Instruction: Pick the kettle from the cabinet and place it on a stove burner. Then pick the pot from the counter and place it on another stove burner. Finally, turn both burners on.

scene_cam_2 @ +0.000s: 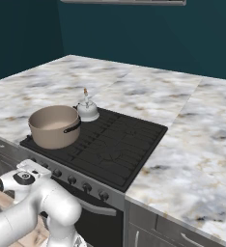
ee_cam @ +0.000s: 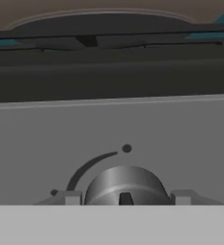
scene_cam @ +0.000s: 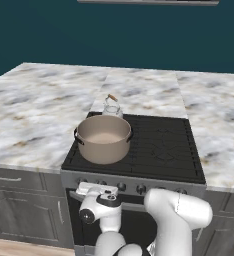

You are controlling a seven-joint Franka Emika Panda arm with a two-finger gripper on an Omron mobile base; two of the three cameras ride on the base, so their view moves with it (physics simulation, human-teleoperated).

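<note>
The tan pot (scene_cam: 104,137) (scene_cam_2: 53,126) stands on the front left stove burner. Right behind it, the small silvery kettle (scene_cam: 112,107) (scene_cam_2: 87,110) sits upright on the back left burner. The right burners (scene_cam: 161,145) (scene_cam_2: 117,144) are bare black grates. My gripper (scene_cam: 90,188) (scene_cam_2: 32,166) is low at the left end of the grey stove front. In the hand view my gripper (ee_cam: 126,197) has a dark round knob (ee_cam: 126,184) between its two tips, and both tips rest against the knob's sides. The cabinet is out of view.
Marble counter (scene_cam: 34,110) (scene_cam_2: 192,144) flanks the stove on both sides. More dark knobs (scene_cam: 141,189) (scene_cam_2: 104,195) run along the stove front to the right of my hand. Grey drawers (scene_cam: 9,178) sit under the left counter. A teal wall rises behind.
</note>
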